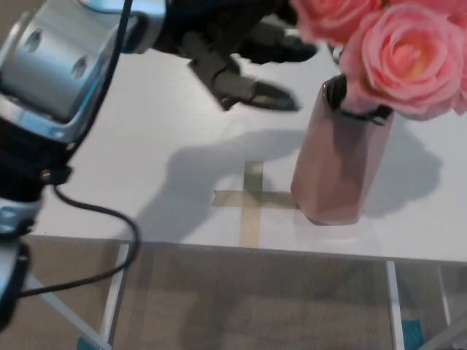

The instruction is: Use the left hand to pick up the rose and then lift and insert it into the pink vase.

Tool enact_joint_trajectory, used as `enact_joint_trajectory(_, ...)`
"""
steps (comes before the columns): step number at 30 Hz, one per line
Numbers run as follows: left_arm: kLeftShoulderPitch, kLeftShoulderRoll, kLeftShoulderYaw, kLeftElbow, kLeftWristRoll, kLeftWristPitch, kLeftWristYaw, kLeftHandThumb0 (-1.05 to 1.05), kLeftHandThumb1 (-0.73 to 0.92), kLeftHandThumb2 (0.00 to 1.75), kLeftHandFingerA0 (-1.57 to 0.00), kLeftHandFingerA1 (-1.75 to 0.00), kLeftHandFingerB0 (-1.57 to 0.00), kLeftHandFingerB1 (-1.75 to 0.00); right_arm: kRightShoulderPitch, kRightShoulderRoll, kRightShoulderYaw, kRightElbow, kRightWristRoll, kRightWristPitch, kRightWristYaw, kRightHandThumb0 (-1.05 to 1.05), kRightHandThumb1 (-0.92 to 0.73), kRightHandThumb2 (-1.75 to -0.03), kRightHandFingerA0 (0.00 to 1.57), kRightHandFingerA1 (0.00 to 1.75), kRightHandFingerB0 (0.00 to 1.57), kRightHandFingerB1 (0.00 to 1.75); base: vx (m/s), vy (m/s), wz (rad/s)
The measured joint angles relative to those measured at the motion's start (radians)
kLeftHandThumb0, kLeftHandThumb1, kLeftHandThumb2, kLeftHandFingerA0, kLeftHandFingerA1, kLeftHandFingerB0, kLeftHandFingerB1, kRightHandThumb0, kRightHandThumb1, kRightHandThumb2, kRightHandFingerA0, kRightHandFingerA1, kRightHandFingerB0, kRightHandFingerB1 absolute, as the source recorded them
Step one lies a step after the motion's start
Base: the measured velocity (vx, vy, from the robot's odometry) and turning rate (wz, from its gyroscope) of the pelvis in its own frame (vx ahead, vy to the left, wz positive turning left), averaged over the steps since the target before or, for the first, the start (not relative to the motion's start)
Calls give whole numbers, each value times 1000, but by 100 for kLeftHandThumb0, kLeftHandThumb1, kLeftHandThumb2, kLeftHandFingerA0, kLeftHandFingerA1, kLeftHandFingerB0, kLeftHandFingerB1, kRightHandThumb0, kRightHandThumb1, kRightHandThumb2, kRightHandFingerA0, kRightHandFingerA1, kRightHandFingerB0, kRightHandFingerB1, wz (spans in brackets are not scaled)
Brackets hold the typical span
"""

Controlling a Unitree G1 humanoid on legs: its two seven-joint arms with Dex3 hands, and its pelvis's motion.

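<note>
- Pink vase (339,164): faceted body, upright on the white table (146,138), right of centre, just beside the tape cross (250,198).
- Rose (398,55): large pink blooms, upper right, seated in the vase mouth.
- Left hand (241,55): top centre, fingers spread, holding nothing, left of the blooms.

Rose (398,55) blooms cut off above.

The left arm reaches in from the near left toward the far middle, its silver forearm raised. The left hand (241,55) is empty, its black fingers (255,93) spread apart.
</note>
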Motion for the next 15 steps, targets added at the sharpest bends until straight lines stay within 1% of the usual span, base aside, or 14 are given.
enact_joint_trajectory(3, -1, 50, -19, -14, 23, -12, -42, -67, 38, 82, 0, -2, -1, -11, -1, 0, 2, 0, -1, 1, 1, -41, -56, -94, 57, 64, 43, 57, 0, 0, 0)
enact_joint_trajectory(8, 1, 81, -22, -16, 43, -28, -84, -62, 34, 81, 0, -5, -1, -14, -1, 0, 6, 0, -2, 2, 0, -41, -56, -94, 57, 64, 43, 57, 0, 0, 0)
enact_joint_trajectory(11, 14, 128, -22, -12, 62, -50, -110, -61, 34, 81, 0, -7, -1, -15, 0, 0, 4, 0, -1, 2, 0, -41, -56, -94, 57, 64, 43, 57, 0, 0, 0)
enact_joint_trajectory(15, 31, 163, -15, 3, 76, -72, -132, -61, 33, 81, 0, -7, -1, -16, 0, 0, 2, 0, -1, 2, 0, -40, -56, -94, 57, 64, 43, 57, 0, 0, 0)
